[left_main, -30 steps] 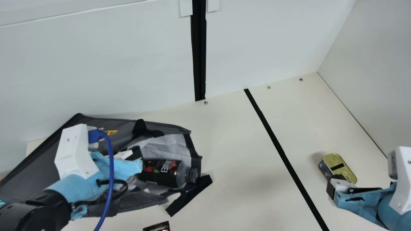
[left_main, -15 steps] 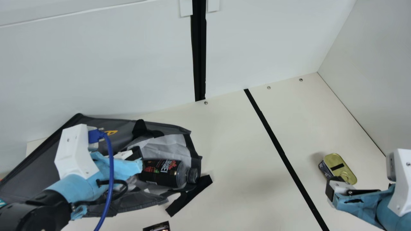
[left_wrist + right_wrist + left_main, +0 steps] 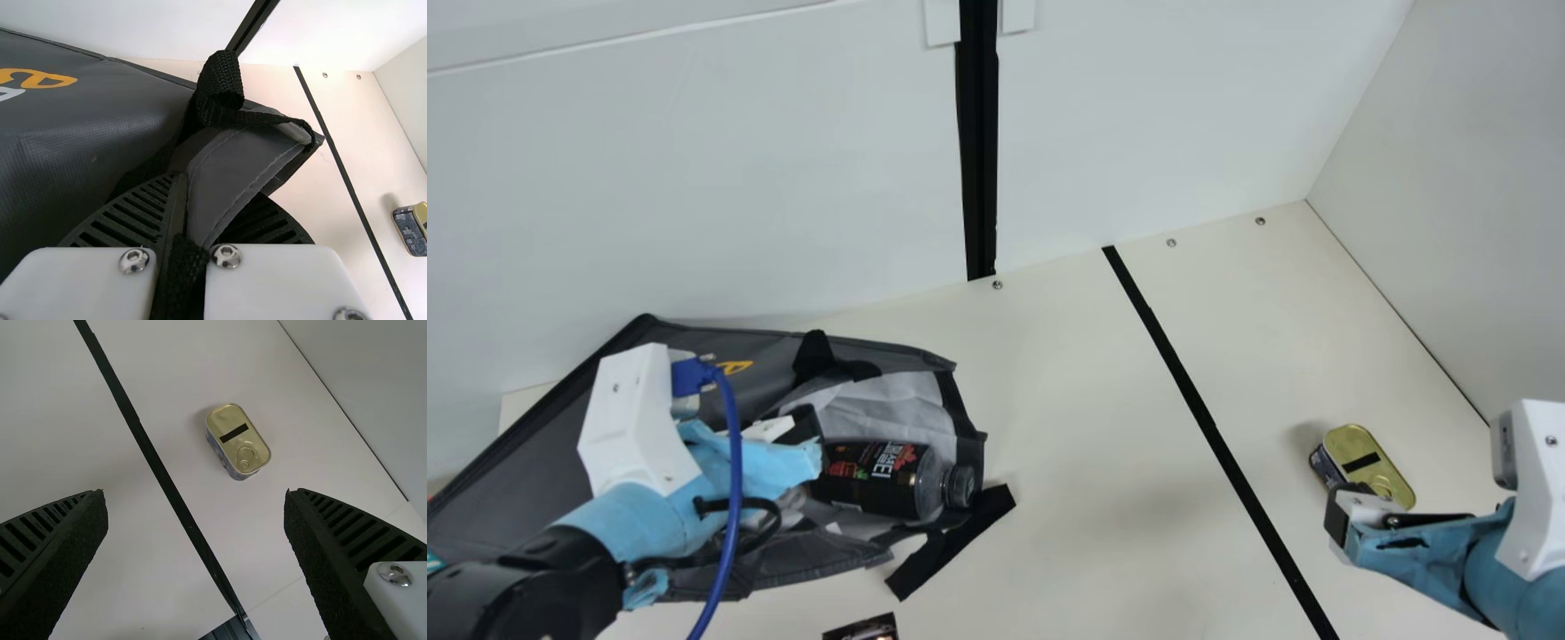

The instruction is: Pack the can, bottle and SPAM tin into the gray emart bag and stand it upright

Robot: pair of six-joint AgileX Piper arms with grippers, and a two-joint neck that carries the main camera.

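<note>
Left gripper [image 3: 807,427]: fingers clenched on a fold of the gray emart bag [image 3: 596,418], black webbing strap [image 3: 220,83] rising beside the pinch. Right gripper [image 3: 1337,517]: fingers [image 3: 327,553] spread wide, released. SPAM tin [image 3: 1368,462] on the table [image 3: 1085,409] just beyond them, apart; main view puts it near 1 o'clock from that gripper, lid up, ring pull showing. At 4 o'clock from the left gripper, the dark-labelled bottle [image 3: 876,476] lies on its side in the bag's mouth, cap toward 3 o'clock. Bag down on its side, mouth also toward 3; loose black handle [image 3: 951,542] out at 5 from the bottle. Black tape line [image 3: 1209,427] runs 11 to 5 between bag and tin. Dark printed object [image 3: 863,629] at main view's near edge, cut off, too little to name.
</note>
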